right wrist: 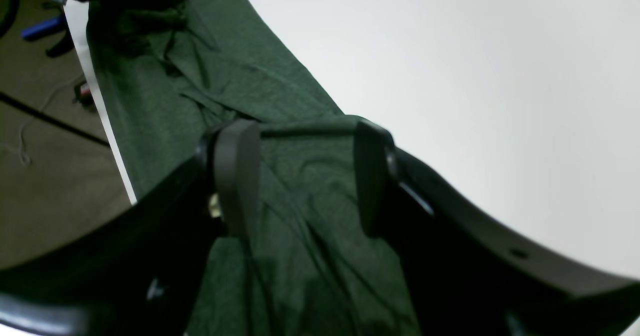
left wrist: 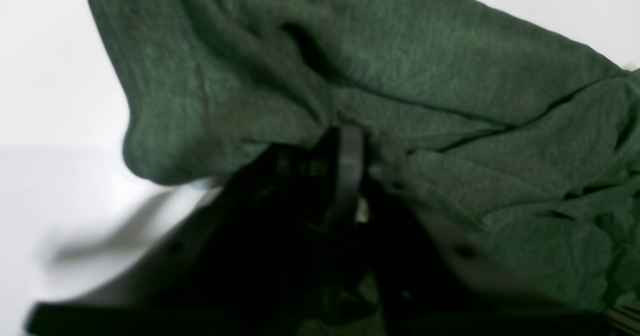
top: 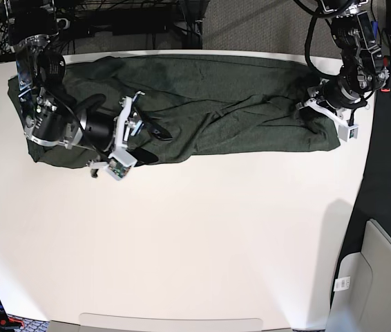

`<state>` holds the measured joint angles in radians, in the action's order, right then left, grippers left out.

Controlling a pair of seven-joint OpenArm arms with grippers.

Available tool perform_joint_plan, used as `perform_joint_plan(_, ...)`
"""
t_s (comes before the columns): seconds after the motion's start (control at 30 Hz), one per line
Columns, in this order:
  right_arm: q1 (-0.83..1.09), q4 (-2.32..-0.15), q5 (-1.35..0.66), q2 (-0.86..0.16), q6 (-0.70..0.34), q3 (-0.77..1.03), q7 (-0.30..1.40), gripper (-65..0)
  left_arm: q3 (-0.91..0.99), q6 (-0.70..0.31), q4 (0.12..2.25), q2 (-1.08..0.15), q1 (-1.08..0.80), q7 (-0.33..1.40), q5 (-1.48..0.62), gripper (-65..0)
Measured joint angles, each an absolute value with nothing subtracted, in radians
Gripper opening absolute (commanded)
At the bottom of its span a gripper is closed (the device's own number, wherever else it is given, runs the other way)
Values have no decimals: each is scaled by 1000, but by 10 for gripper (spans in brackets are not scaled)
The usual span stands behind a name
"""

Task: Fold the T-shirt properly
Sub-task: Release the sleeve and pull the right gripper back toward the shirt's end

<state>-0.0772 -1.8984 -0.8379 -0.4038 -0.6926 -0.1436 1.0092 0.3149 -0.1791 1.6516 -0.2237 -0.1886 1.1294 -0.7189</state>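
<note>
T-shirt (top: 202, 104) lies spread in a long rumpled band along the far edge of the white table (top: 202, 242), reaching nearly from one far corner to the other. Left gripper (left wrist: 350, 176) sits at the shirt's end near one far corner, jaws nearly closed with a pinch of fabric bunched between them. Right gripper (right wrist: 300, 176) hangs over the shirt's middle, jaws well apart, holding nothing. Thin, soft knit like this looks light and limp; it would sag and crease, so hems or shoulder seams seem the best holds.
</note>
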Motion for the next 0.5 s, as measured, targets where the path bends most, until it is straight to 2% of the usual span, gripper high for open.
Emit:
perform_joint_plan(0.37,-19,-1899,-895,-471,-694,10,1013,-374,305,-171,1897,-210,-198,1194,-697,-650)
perform_joint_plan(0.5,22,-1897,-896,-512,-693,81,1012,-374,304,-168,1956,-165,-202,1198,-696,-650)
